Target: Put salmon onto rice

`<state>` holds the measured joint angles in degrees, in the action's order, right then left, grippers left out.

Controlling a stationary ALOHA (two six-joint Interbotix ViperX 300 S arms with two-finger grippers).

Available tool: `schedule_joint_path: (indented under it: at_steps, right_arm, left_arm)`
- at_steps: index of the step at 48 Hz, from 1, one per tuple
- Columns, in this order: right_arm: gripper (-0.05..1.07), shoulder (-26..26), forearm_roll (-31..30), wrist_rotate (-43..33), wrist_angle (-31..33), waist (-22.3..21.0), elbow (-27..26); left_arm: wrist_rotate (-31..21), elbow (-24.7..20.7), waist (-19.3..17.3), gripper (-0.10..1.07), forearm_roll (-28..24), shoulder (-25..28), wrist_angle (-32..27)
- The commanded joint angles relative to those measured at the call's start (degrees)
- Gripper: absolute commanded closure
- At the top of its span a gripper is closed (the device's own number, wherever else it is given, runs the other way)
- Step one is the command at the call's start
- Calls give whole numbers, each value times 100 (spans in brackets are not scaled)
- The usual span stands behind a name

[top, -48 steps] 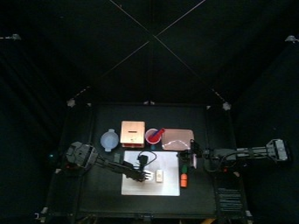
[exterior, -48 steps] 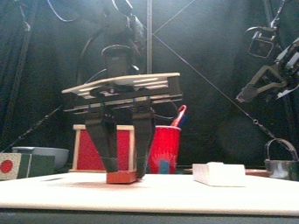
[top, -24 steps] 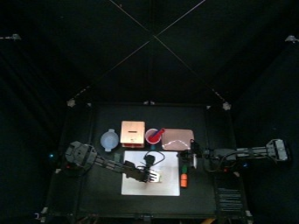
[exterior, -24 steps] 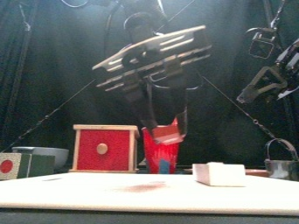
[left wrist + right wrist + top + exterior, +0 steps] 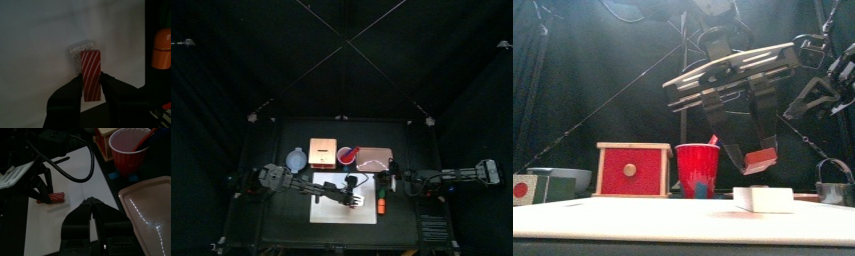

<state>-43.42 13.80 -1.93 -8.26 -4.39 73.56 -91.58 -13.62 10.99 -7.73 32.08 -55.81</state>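
Observation:
The salmon (image 5: 91, 65), a red-striped slice, is pinched around its middle by my left gripper (image 5: 91, 78), which is shut on it. In the front view the salmon (image 5: 762, 160) hangs tilted a short way above the rice (image 5: 764, 198), a small white lump on the white board (image 5: 329, 207). The left wrist view shows the rice (image 5: 81, 51) just beyond the slice's far end. My right gripper (image 5: 89, 203) hovers beside the board with its jaws shut, empty, and its view shows the left gripper (image 5: 42, 188) with the salmon (image 5: 56, 196).
Behind the board stand a red box (image 5: 631, 168), a red cup (image 5: 696, 170) with a stick in it and a pinkish-brown tray (image 5: 150, 203). An orange stick (image 5: 162, 47) lies by the board's right edge. A pale bowl (image 5: 295, 158) sits back left.
My left gripper has lifted the salmon off the board and carried it right, from low at the left to a spot above the rice. The right arm has stayed still.

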Motion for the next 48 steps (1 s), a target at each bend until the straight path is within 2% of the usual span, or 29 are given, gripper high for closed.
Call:
schedule_joint_path:
  at_steps: [1,29,41,48]
  right_arm:
    - [99,18,0,9,-18,-9,-70]
    - [99,18,9,9,-9,-9,-44]
    - [99,26,9,9,-18,-9,-44]
    - [99,18,9,9,-18,-9,-26]
  left_arm:
    - [-9,-202,-26,40,-62,-62,-9]
    - [-44,-193,-44,38,-237,211,-79]
    - [-44,-176,-35,16,-290,176,-123]
    - [-18,-246,-44,11,-308,70,-141]
